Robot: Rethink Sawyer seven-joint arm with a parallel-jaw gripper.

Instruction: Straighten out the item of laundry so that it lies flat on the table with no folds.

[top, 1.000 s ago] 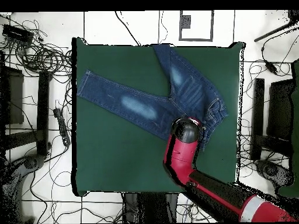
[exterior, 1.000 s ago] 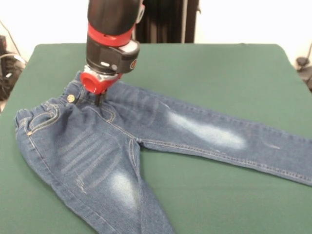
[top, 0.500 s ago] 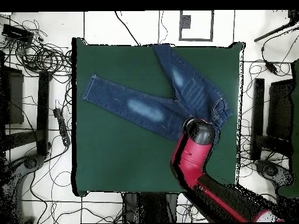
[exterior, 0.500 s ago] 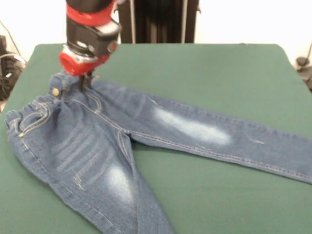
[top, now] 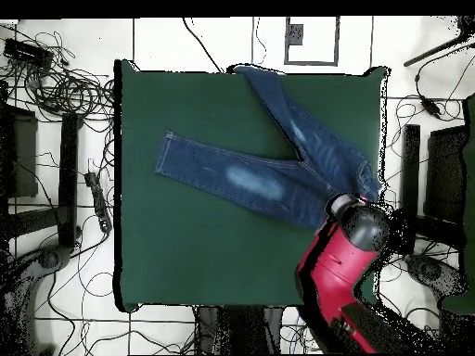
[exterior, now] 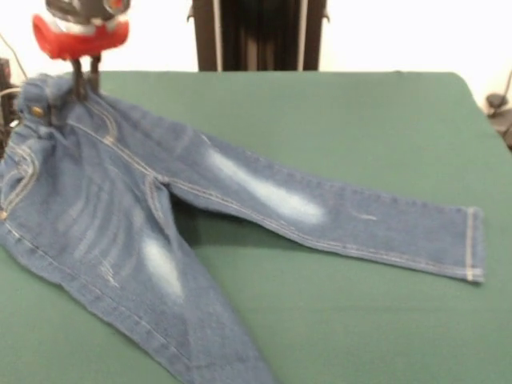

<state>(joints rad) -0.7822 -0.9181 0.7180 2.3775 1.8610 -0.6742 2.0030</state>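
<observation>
Here the jeans (exterior: 152, 216) lie on the green worktop (exterior: 336, 104), waistband raised at one corner where the gripper (exterior: 82, 80) has its jaws clamped on the denim. One leg stretches flat across the middle of the worktop, its cuff well short of the opposite edge. The other leg runs over the adjacent edge. From overhead, the red arm (top: 339, 269) covers the waistband corner.

small blue denim jeans (exterior: 120, 216) (top: 278, 171) with faded thigh patches, legs spread in a v, waistband lifted at one table edge, on dark green table (exterior: 360, 136) (top: 186, 250)
</observation>
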